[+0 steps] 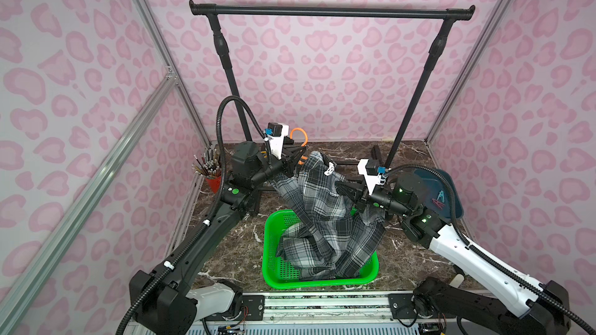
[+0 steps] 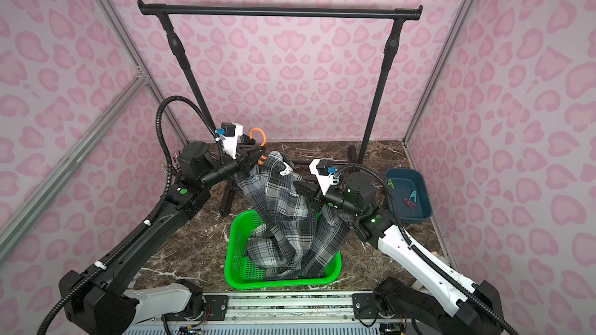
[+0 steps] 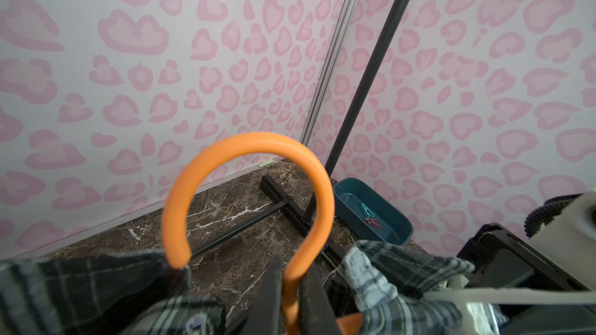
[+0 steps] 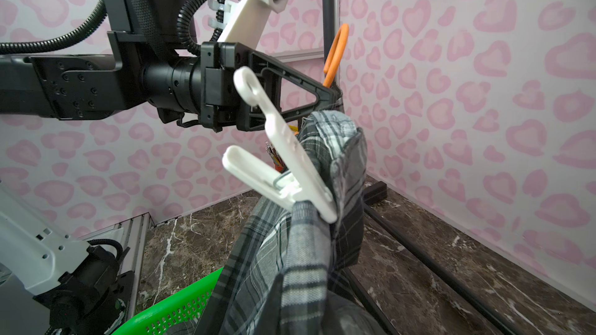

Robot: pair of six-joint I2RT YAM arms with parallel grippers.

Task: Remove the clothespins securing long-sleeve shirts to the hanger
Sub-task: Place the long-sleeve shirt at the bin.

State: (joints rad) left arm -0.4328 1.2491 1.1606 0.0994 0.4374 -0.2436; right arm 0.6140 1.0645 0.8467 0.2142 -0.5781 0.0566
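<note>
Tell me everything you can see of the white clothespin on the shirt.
The white clothespin is a plastic spring clip: two handles splayed apart, one ending in a ring, a wire spring between them. Its jaws are clamped on a raised fold of the plaid shirt, handles pointing up. Nothing else touches it.

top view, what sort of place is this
Probably a staged robot test cell, not a home: pink-printed walls on aluminium framing, left arm and right arm on a front rail, a garment rack.

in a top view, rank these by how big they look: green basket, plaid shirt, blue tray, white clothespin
1. plaid shirt, only slightly ahead
2. green basket, partly hidden by the shirt, so these two are close
3. blue tray
4. white clothespin
</note>
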